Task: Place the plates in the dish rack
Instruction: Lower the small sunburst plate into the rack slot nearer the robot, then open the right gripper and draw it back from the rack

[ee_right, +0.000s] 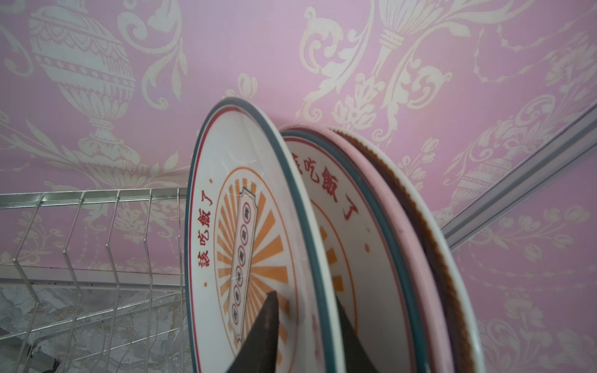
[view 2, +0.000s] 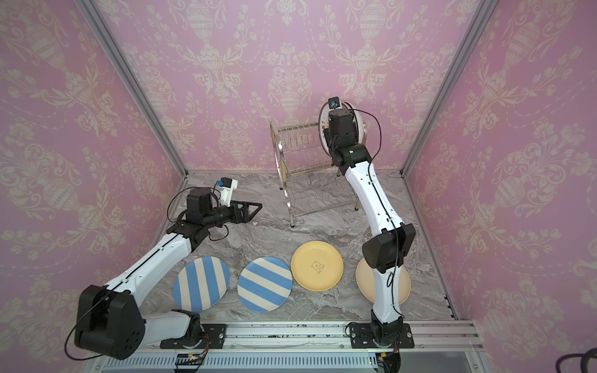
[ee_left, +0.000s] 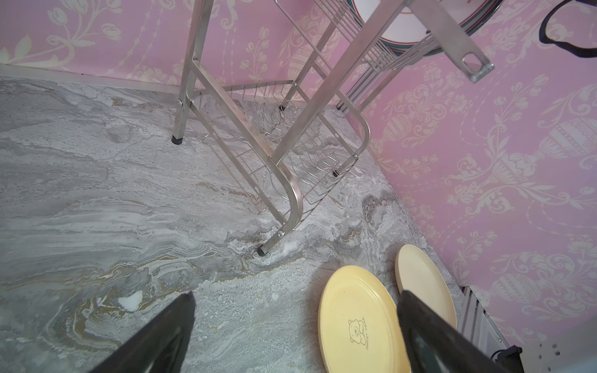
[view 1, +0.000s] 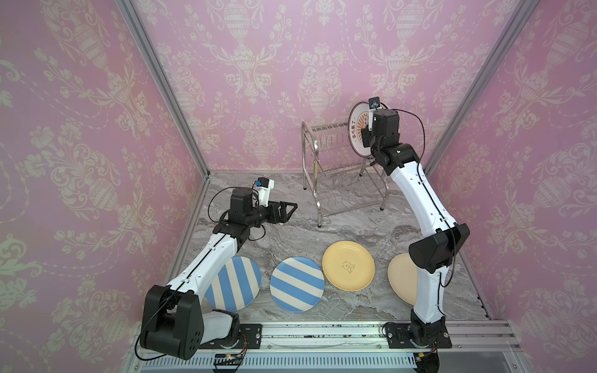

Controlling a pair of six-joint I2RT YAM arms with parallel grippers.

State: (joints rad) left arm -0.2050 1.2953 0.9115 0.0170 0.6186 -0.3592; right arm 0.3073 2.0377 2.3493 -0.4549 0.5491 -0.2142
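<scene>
On the upper tier of the dish rack, a top view shows one sunburst plate; the right wrist view adds a second sunburst plate, a pink plate and a brown-edged plate behind it. Right gripper straddles the nearest rim, jaws narrow, grip unclear. Left gripper gapes wide, empty.
</scene>
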